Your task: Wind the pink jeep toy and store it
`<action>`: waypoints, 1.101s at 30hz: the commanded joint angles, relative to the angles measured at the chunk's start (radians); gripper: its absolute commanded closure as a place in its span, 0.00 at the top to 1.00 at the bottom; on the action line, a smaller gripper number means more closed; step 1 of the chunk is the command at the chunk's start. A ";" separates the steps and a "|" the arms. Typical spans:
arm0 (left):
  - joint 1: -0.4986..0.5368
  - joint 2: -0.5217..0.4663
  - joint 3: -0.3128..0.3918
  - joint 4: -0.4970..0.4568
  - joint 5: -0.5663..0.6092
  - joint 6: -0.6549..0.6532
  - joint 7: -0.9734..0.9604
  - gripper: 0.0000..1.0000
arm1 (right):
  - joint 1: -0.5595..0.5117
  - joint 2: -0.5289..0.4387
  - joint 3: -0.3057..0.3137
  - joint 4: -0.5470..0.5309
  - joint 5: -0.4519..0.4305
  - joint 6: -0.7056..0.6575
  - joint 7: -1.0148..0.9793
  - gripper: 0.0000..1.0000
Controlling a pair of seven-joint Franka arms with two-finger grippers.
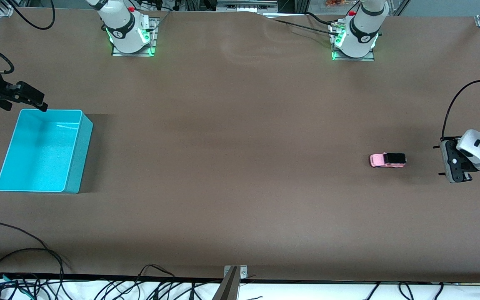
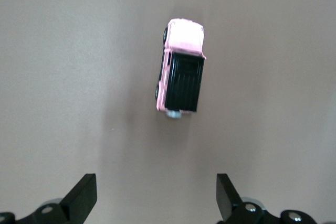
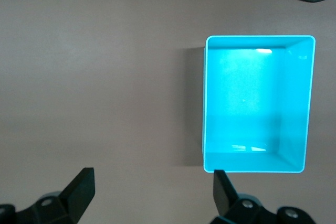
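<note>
Pink jeep toy (image 1: 387,160), tiny with a black roof, sits alone on the brown table (image 1: 240,187) toward the left arm's end, just beside the wide-open left claw (image 1: 443,161). Right claw (image 1: 36,103), also wide, hovers at the turquoise plastic bin's (image 1: 75,160) rim.

Robotics lab bench, not a home or shop. Evidence: two white robot arm bases (image 1: 129,31) (image 1: 354,35) bolted on metal plates along the top of the frame, green status lights glowing at their feet. Whole table (image 1: 240,187) is covered by one plain brown sheet. Loose black cables (image 1: 19,275) pile up along the bottom edge, more run in at the upper left corner. Aluminium framing (image 1: 246,6) at top centre, a metal bracket (image 1: 236,273) clamped at bottom centre. Only props: a turquoise bin (image 1: 77,158) and a pink jeep toy (image 1: 387,160), a staged test setup.
</note>
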State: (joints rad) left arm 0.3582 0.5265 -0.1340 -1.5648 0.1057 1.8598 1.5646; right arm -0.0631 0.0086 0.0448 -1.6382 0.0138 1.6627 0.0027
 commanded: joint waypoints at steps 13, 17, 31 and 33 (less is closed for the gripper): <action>-0.188 -0.059 0.007 0.154 -0.061 -0.223 -0.454 1.00 | 0.002 0.024 0.000 0.023 -0.003 -0.012 0.114 1.00; -0.217 -0.080 0.004 0.154 -0.063 -0.237 -0.561 1.00 | 0.002 0.042 0.000 0.026 -0.003 -0.011 0.148 1.00; -0.294 -0.172 0.010 0.192 -0.064 -0.379 -0.925 1.00 | 0.005 0.054 0.001 0.025 -0.003 -0.011 0.138 1.00; -0.311 -0.207 0.013 0.187 -0.061 -0.387 -0.971 1.00 | 0.005 0.065 0.001 0.025 -0.003 -0.012 0.137 1.00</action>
State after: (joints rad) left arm 0.0805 0.3732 -0.1387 -1.3993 0.0618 1.5275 0.7084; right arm -0.0623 0.0470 0.0435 -1.6381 0.0138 1.6625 0.1256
